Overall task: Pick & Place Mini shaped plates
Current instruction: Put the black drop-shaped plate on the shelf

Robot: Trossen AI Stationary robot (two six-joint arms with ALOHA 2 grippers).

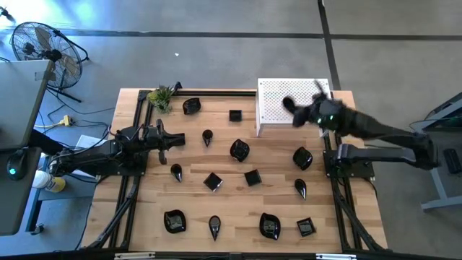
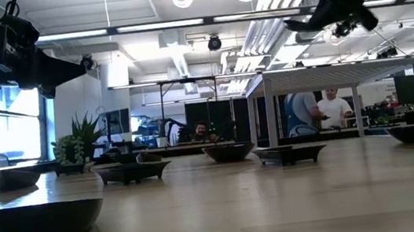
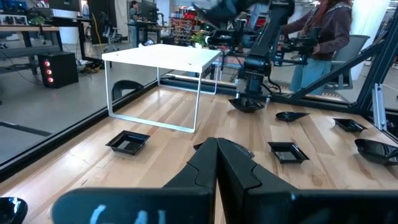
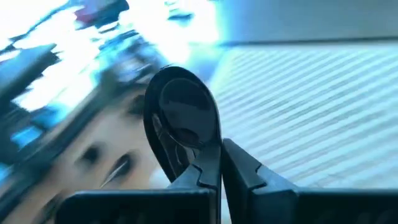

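The mini shaped plates, small glossy black dishes in square, teardrop and wavy-edged forms, lie scattered over the pale wooden slatted table (image 1: 278, 155). One of them, a rounded black dish (image 4: 181, 115), is pinched by its rim in your right gripper (image 1: 297, 115), whose fingers are clamped on its edge. You can see it held above the white perforated platform (image 1: 271, 101) at the far right of the table, clear of the surface in the low view.

The relation you need to watch is vertical. The dish hangs over the platform's top, sticking out from the claw toward the left, with the perforated sheet directly below it. My guess is that the coming move is a straight lowering onto that top, so keep the dish inside the platform's edges. Your right arm is the one at work here; the left gripper (image 1: 160, 137) waits well apart at the left side, its fingers together and holding nothing.

The right wrist view is smeared, so you cannot judge how level the dish sits or how high it hangs. In the high view the gripper covers part of the dish, and its exact outline is hard to make out. A small green plant (image 1: 160, 96) stands at the far left corner, out of the way.
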